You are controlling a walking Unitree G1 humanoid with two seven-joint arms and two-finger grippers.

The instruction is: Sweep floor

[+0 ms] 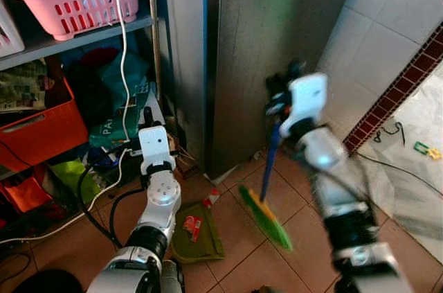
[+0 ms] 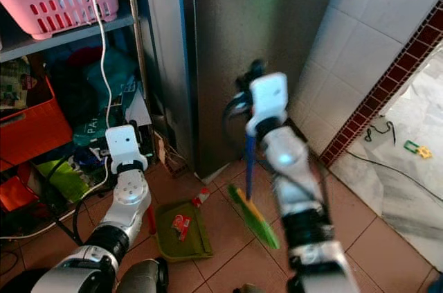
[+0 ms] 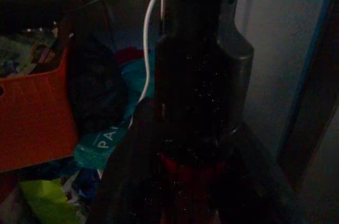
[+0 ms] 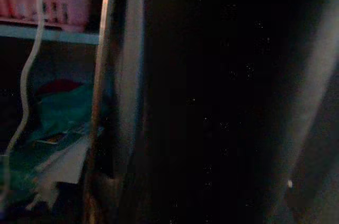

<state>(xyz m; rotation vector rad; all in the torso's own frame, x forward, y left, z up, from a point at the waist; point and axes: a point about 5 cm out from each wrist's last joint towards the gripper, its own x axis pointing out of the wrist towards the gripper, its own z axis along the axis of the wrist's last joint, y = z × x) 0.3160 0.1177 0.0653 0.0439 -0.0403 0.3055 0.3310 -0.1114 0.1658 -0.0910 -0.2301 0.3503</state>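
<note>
My right gripper [image 1: 278, 101] is raised in front of the steel cabinet, shut on the blue handle of a broom [image 1: 270, 161]. The broom's green bristles [image 1: 266, 220], with an orange band on top, hang tilted just over the brown floor tiles; this arm is blurred. A green dustpan [image 2: 181, 232] lies on the floor by my left arm, with a red wrapper [image 2: 181, 224] in it. Its red handle [image 2: 151, 220] rises behind my left forearm. In the dark left wrist view, my left gripper [image 3: 190, 181] closes around that red handle. A red and white scrap [image 1: 211, 198] lies between dustpan and cabinet.
The steel cabinet [image 1: 263, 43] stands straight ahead. Left of it, a shelf holds a pink basket [image 1: 83, 2], an orange crate [image 1: 41, 130], bags and cables on the floor. A tiled wall [image 1: 387, 30] is at the right, with a marble floor [image 1: 415, 182] beyond.
</note>
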